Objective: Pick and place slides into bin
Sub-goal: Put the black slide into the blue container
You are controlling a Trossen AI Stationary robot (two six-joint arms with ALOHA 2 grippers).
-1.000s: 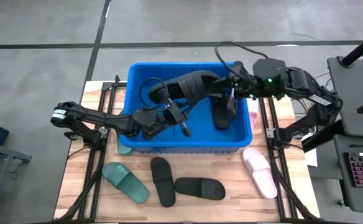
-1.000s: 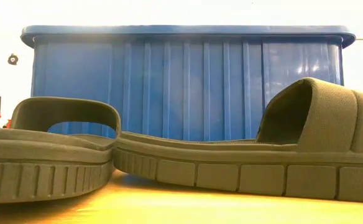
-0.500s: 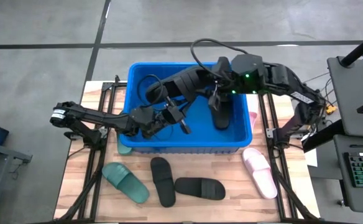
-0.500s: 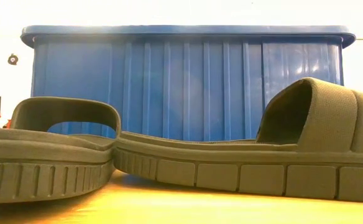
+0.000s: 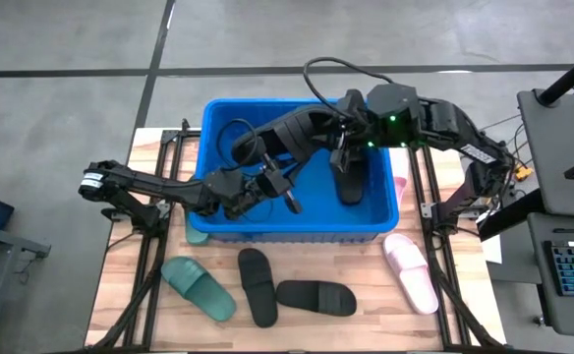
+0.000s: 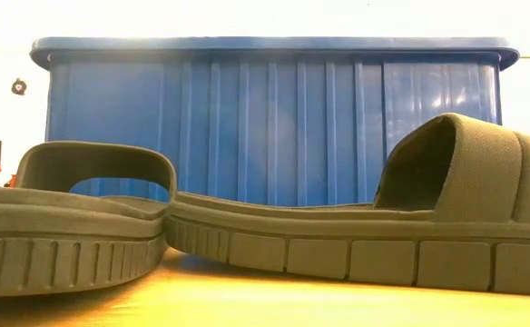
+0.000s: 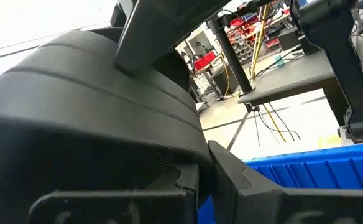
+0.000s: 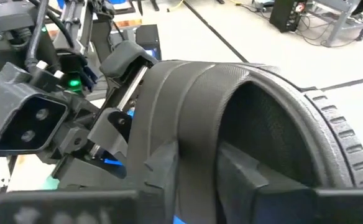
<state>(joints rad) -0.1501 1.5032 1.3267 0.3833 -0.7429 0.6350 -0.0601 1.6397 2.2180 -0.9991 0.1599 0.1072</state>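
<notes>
Above the bin (image 5: pixel 218 120), both end effectors grip one black slide (image 5: pixel 297 133) (a handover, I judge): left end effector (image 5: pixel 267 182) clamped shut, right end effector (image 5: pixel 344 138) pinching its strap

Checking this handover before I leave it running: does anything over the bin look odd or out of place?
Yes: one black slide hangs in the air above the blue bin, gripped at its strap, by the left gripper and the right gripper. Another black slide already lies inside. Nothing looks spilled or damaged.
</notes>
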